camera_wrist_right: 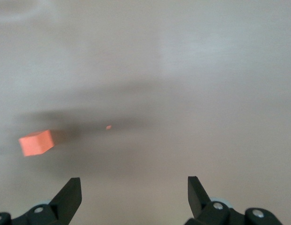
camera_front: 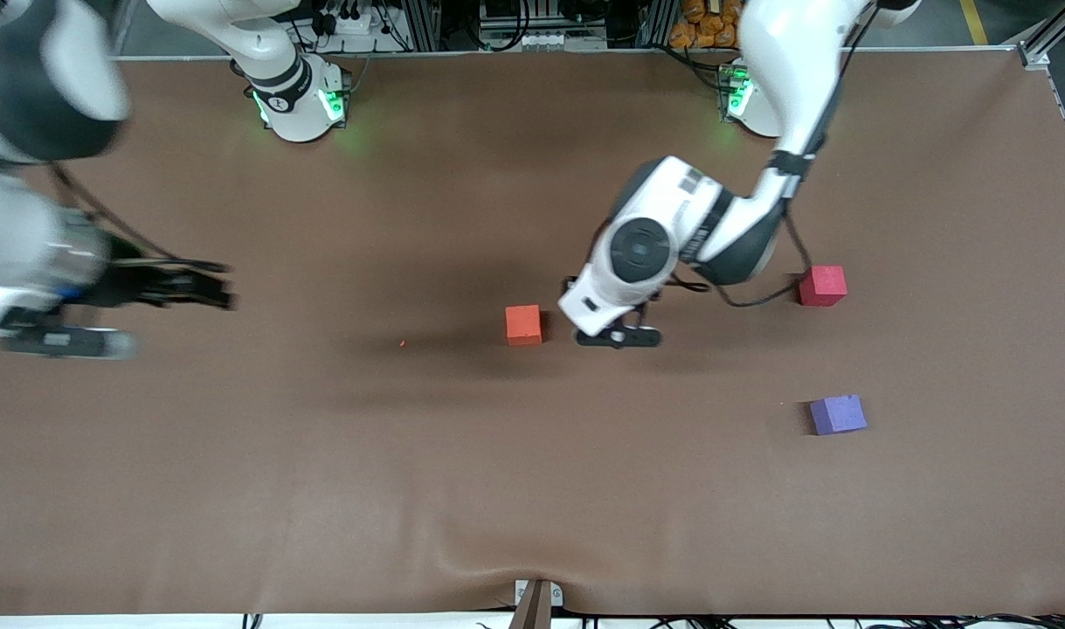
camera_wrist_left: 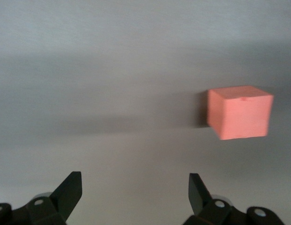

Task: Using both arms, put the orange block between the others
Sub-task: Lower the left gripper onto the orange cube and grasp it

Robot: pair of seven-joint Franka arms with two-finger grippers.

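The orange block (camera_front: 523, 324) sits on the brown table (camera_front: 322, 480), near the middle; nothing holds it. If I make the orange block the middle of a clock in the front view, the red-pink cube (camera_front: 822, 286) is out at about three o'clock, a bit up; the purple-blue cube (camera_front: 838, 414) is at about four o'clock. Both are well apart from the orange block, toward the left arm's end of the table; the gap between those two is where I think the block has to go.

My left gripper (camera_front: 618, 335) is well above the table just beside the orange block, at its three o'clock; in the left wrist view its two black fingers (camera_wrist_left: 65, 192) stand wide apart with nothing between them, and the block (camera_wrist_left: 239, 112) is off to one side, not lined up yet. I think I brought it there to grab the block; it needs to slide over first.

My right gripper (camera_front: 204, 288) hangs over the table way out at nine o'clock, its fingers (camera_wrist_right: 68, 194) also spread wide and empty; it is moving fast. A tiny orange crumb (camera_front: 402, 343) lies between it and the block.

I can read no words or labels anywhere; the arm bases (camera_front: 300, 105) just glow green.
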